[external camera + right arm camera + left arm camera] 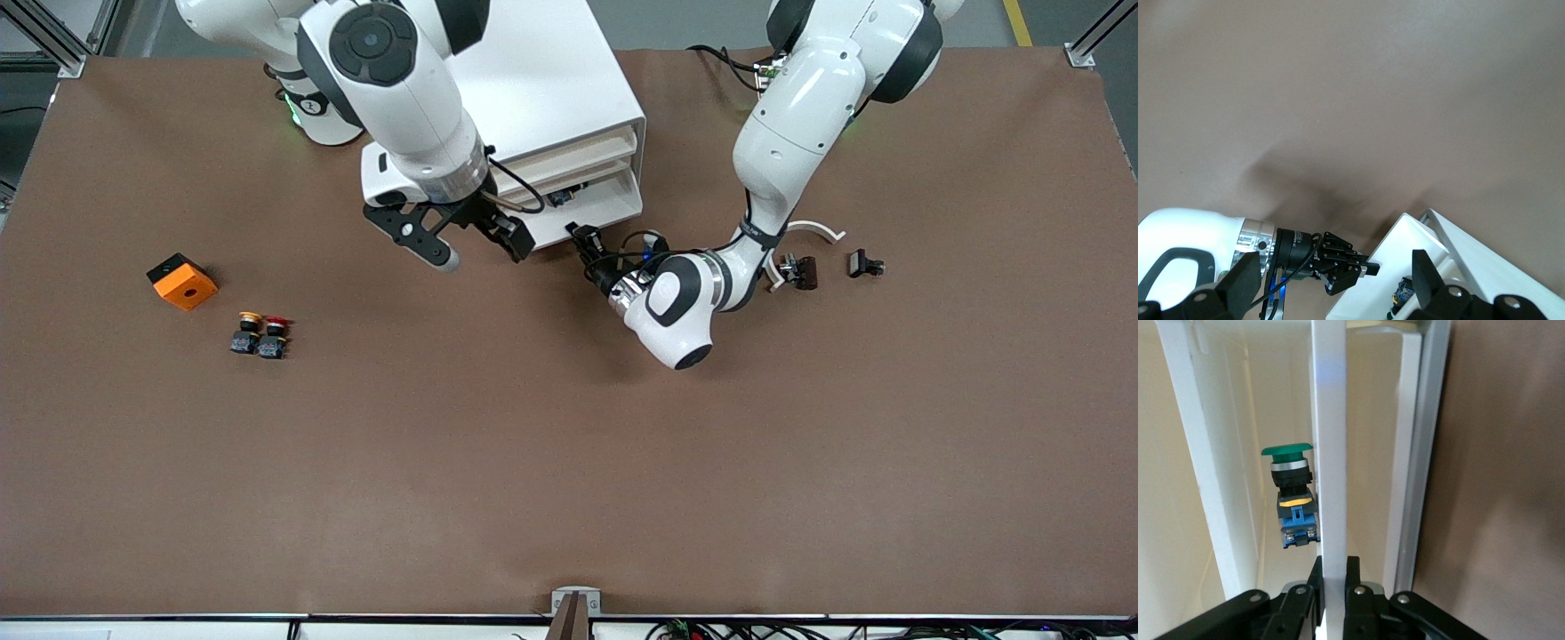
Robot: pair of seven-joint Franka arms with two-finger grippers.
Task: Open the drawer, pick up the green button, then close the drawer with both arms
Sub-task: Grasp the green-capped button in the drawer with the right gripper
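The drawer [594, 216], a lower one of the white cabinet [542, 98], is seen pulled partly out, and its front wall is clamped between the fingers of the left pincer [1333, 587], which is closed on it. The button [1291, 495] is seen lying inside the drawer, just beside that front wall, its green cap and blue-black body visible in the left wrist view. The right pincer [1338, 293] is held spread and empty above the drawer's open end. The button is judged light, rigid and not fragile; its smooth round cap is likely slippery, so the squarer dark body below the cap is judged the better place to be gripped. Little room is left beside the wall, so a narrow approach is called for.
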